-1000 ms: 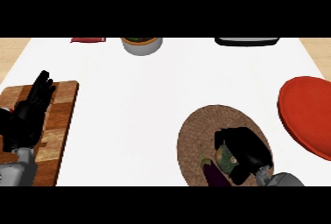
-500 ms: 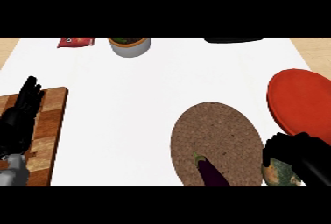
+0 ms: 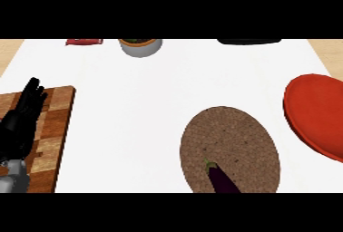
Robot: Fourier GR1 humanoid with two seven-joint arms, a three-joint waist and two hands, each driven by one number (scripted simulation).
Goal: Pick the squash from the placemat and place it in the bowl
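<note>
The squash shows nowhere, and neither does the right hand; the pictures do not tell where either one is. The eggplant (image 3: 222, 180) on the brown mat (image 3: 230, 145) is cut off by the lower edge, so only its green stem end and part of its purple body show. The red bowl (image 3: 317, 114) runs off the right edge, well apart from the mat's near rim. At the top, a grey pot (image 3: 140, 46) with something green and orange inside, a red item (image 3: 84, 41) and a black object (image 3: 249, 41) are all clipped, too little showing to name them further.

The left hand (image 3: 20, 124) lies at the left edge over the wooden board (image 3: 55, 136), fingers straight and pointing up, holding nothing.

The counter (image 3: 134, 104) is white and broad; tan strips show past its top corners.
</note>
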